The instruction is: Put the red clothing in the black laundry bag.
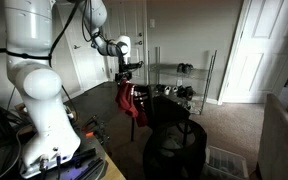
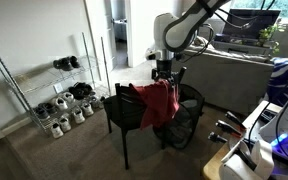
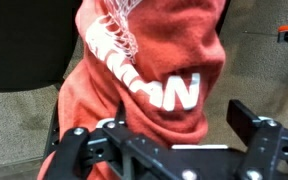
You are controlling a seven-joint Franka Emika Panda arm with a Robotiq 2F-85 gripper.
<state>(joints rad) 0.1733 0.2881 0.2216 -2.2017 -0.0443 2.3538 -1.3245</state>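
Hovering over the chair back, your tool (image 2: 164, 72) is released, jaws spread wide with nothing between them. In the wrist view the red clothing (image 3: 149, 70), white lettering across it, fills the frame just beyond the fingertips (image 3: 76, 140). The garment is draped over the back of the black chair (image 2: 122, 118). Most of it hangs down one side in loose folds, as both exterior views show. The black laundry bag (image 1: 174, 150) stands on the floor (image 2: 44, 160) just beside the chair, its round rim open upward.

You have several ways to lose this from here:

- **Coming down too far:** the jaws would meet the chair's top rail under the cloth. That would jam the closure or shove the chair toward the bag.
- **Pinching only one thin fold:** the hanging weight will likely pull it free as you lift.
- **Lifting at an angle:** the fabric could catch on the chair back and drag the chair along.
- **Carrying it too low:** the trailing hem may snag the bag's rim, and its mesh sides look soft enough to fold or tip.
- **Releasing off-centre:** part of the garment could end up hanging outside the rim.

I cannot tell whether the fingertips touch the cloth yet.
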